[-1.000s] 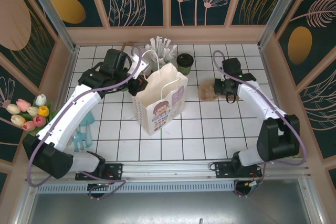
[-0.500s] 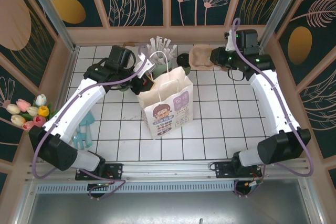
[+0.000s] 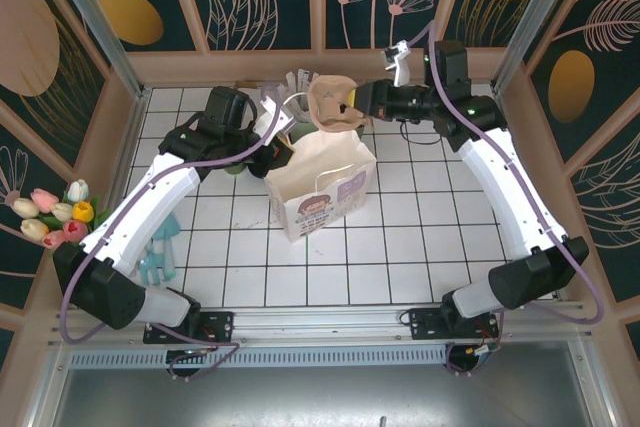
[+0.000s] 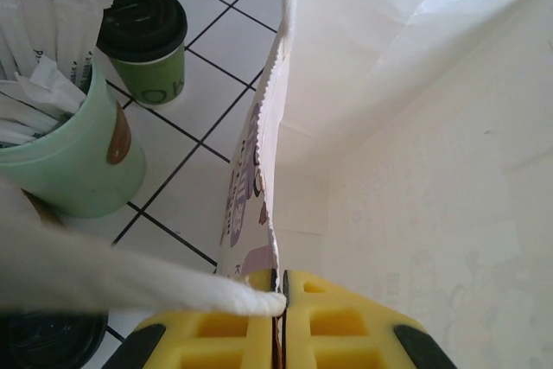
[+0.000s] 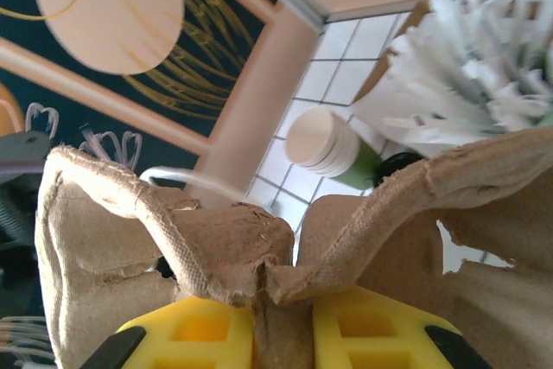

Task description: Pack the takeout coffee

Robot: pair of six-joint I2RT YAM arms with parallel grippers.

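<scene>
The takeout coffee (image 4: 145,41), a dark-green cup with a black lid, stands on the white tiles beyond the straw holder (image 4: 73,157). A white paper bag (image 3: 322,182) stands upright mid-table with its mouth open. My left gripper (image 4: 279,300) (image 3: 280,143) is shut on the bag's left rim (image 4: 268,170). Over the bag's far edge hangs a brown pulp cup carrier (image 3: 334,105), with my right gripper (image 5: 281,321) (image 3: 360,102) shut on its edge.
White wrapped straws (image 3: 302,85) stick up behind the bag. Stacked cream cups (image 5: 318,143) lie near the back wall. A second dark lid (image 4: 47,339) sits by my left gripper. Tulips (image 3: 55,212) and pale-blue items (image 3: 160,247) lie at the left wall.
My right arm has swung left from the back right corner, carrying the carrier over the bag's mouth. The bag has shifted slightly; my left gripper keeps its hold on the rim.
</scene>
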